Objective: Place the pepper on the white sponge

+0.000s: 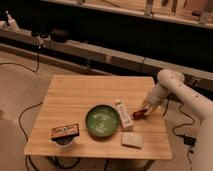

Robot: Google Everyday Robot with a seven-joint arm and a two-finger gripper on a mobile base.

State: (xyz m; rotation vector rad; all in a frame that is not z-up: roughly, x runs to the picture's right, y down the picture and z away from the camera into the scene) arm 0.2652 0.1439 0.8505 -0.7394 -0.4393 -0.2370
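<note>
Camera view: wooden tabletop [75, 95] carries a green bowl [102, 121], a white bottle [123, 115] at its 3 o'clock and the white sponge [132, 139] at 5. The hand [142, 111] meets the pepper [138, 114] at the sponge's 12 o'clock, apart from it; I cannot tell its grip.

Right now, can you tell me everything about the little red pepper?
The pepper is small, slim and dark red. It sits low at the wooden table, close beside the white bottle and farther back than the white sponge. The gripper is right at it; I cannot tell if it holds the pepper.
</note>
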